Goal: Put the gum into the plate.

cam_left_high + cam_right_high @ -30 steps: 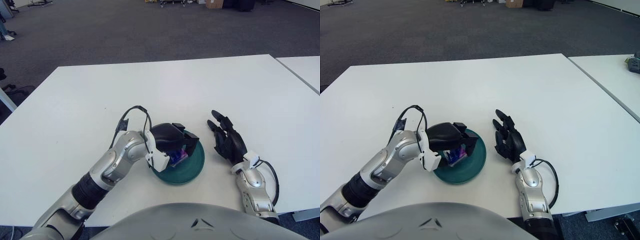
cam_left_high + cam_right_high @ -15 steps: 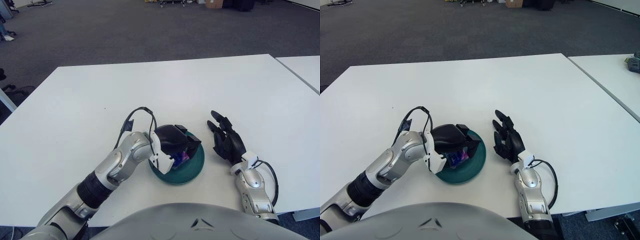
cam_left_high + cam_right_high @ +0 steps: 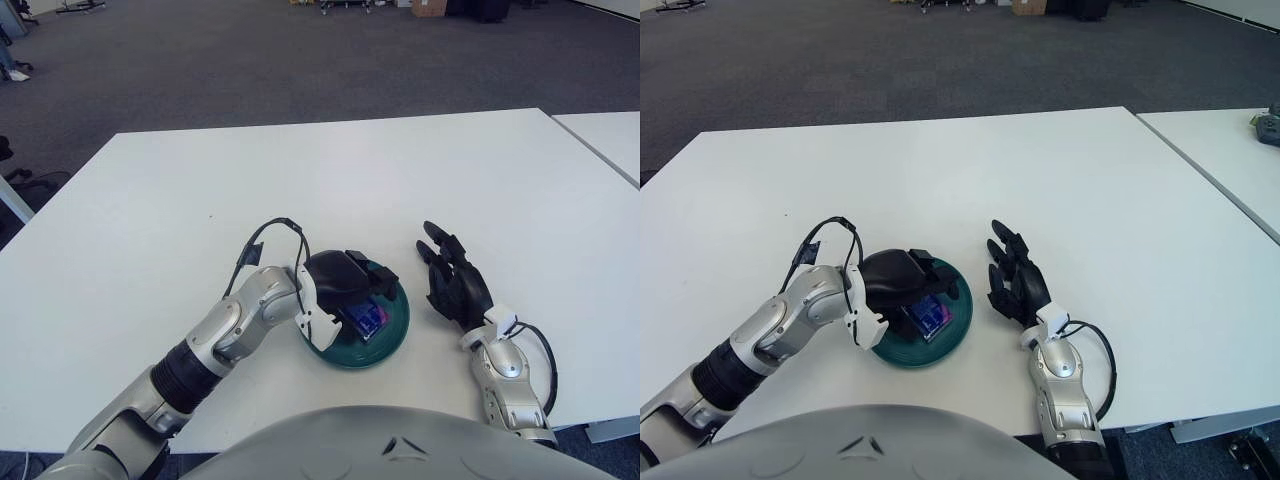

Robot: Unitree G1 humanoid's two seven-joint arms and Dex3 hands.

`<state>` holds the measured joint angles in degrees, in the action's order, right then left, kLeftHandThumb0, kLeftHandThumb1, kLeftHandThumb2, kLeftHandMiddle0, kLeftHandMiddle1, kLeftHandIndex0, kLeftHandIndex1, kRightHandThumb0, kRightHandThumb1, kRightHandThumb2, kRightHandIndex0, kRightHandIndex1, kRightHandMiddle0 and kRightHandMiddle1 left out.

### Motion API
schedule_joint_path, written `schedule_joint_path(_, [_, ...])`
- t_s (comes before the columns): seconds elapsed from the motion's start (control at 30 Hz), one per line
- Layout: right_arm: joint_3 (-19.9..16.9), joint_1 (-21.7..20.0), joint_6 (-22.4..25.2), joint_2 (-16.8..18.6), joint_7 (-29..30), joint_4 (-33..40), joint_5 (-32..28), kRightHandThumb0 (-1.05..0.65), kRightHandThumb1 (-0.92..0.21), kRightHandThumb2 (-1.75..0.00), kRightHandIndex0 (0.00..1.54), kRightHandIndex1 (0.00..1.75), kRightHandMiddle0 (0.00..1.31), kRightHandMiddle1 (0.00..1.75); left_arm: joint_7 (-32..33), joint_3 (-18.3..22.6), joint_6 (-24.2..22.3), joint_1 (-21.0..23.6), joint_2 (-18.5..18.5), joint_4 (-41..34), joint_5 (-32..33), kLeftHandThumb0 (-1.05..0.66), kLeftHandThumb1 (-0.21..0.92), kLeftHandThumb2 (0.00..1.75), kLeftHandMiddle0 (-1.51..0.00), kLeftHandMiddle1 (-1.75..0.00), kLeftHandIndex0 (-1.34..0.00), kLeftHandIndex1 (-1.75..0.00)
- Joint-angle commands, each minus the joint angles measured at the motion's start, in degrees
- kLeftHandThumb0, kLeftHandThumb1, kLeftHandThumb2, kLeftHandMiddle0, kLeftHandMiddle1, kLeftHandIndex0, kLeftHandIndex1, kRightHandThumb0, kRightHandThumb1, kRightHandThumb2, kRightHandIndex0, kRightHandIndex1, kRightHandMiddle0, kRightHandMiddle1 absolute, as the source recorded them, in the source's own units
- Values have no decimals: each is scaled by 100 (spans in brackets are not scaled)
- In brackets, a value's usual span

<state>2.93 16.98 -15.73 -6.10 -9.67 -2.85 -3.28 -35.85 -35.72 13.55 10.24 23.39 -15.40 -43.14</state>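
The left hand [image 3: 342, 282] hovers over the left part of the green plate [image 3: 398, 325], fingers apparently loosened, though contact is hard to judge, beside the blue-purple gum pack [image 3: 367, 318] lying flat in the plate, while the right hand [image 3: 455, 284] rests open-fingered on the white table [image 3: 400, 170] nearby.

**Even overhead light, soft shadows, sharp foreground**

The scene was brightly and evenly lit, apparently from overhead room lighting. The white table [image 3: 150, 200] reflected the light broadly without harsh glare. Shadows were soft and short: a faint one lay under the left hand [image 3: 340, 285] over the green plate [image 3: 395, 330], and another beside the right hand [image 3: 1018, 285]. The foreground was crisp. The dark carpet [image 3: 200, 60] behind looked dimmer, and far objects there were too small to make out.
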Motion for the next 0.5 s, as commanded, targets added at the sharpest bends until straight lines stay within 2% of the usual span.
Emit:
schedule_joint_path(0.0, [39, 210, 103, 8, -14, -317, 90, -62, -92, -74, 22, 1, 0, 31, -122, 102, -39, 103, 77, 8, 93, -97, 92, 30, -21, -8, 0, -40])
schedule_joint_path(0.07, [41, 209, 36, 6, -19, -350, 96, -61, -92, -75, 22, 1, 0, 32, -188, 117, 40, 149, 129, 17, 185, -100, 92, 30, -19, -5, 0, -35])
schedule_joint_path(0.2, [26, 209, 129, 20, -73, -340, -4, -61, -92, -78, 23, 1, 0, 38, -398, 136, 194, 288, 284, -11, 355, -104, 92, 32, -5, -1, 0, -9])
schedule_joint_path(0.47, [-40, 177, 458, 53, -294, -291, -380, -64, -92, -80, 23, 0, 0, 40, -511, 229, 180, 309, 379, -127, 377, -105, 92, 36, 0, 0, 0, 0])
